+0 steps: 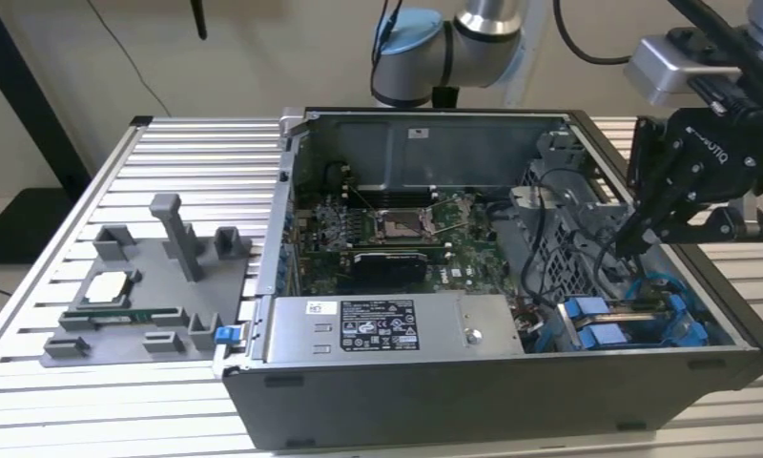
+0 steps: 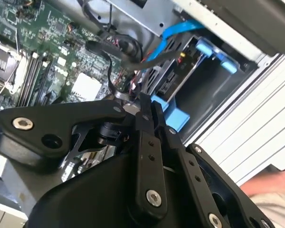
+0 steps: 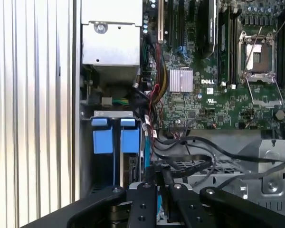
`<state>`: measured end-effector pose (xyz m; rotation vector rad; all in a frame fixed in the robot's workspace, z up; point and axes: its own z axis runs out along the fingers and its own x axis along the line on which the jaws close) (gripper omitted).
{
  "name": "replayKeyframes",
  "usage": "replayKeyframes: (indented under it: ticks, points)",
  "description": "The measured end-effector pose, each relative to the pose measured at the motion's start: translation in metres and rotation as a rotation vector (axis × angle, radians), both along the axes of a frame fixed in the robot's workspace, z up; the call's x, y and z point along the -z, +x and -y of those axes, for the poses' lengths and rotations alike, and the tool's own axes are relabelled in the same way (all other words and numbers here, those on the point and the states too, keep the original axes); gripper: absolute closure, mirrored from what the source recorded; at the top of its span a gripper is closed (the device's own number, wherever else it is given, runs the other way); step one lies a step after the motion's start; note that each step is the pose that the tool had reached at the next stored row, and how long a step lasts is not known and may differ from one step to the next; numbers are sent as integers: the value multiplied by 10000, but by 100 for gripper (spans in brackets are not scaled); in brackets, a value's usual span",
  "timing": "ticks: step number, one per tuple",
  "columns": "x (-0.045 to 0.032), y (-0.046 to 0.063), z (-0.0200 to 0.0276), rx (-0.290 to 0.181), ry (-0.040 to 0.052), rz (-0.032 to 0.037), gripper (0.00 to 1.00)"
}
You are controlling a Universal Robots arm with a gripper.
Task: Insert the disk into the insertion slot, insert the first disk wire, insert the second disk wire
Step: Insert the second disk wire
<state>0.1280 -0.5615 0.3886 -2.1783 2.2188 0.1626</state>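
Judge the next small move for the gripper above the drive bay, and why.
Probably ease the gripper down toward the exposed edge of the disk. The disk already sits between the blue rails of the insertion slot, the fingers are shut just above it, and a loose black wire hangs beside their tips.

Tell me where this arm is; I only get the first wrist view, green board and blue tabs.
Observer: In the exterior view the gripper hangs over the open computer case at the exterior view's right, above the blue-railed insertion slot.
Operator: Anything beside the computer?
Observer: A grey fixture sits on the slatted table, at the exterior view's left.
Operator: Is the disk in?
Observer: In the second wrist view the disk sits in the slot, in its blue carrier.
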Motion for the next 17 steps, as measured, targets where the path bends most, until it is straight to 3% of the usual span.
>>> replayKeyframes:
  ticks: [2,7,10,14,17]
  points:
    - [8,-51,20,-1,-4,96,100]
    - [49,-154,73,-1,-1,418,100]
    - [76,-161,93,0,3,619,100]
    - [159,-161,97,0,2,794,100]
    - [205,-159,97,-1,0,836,100]
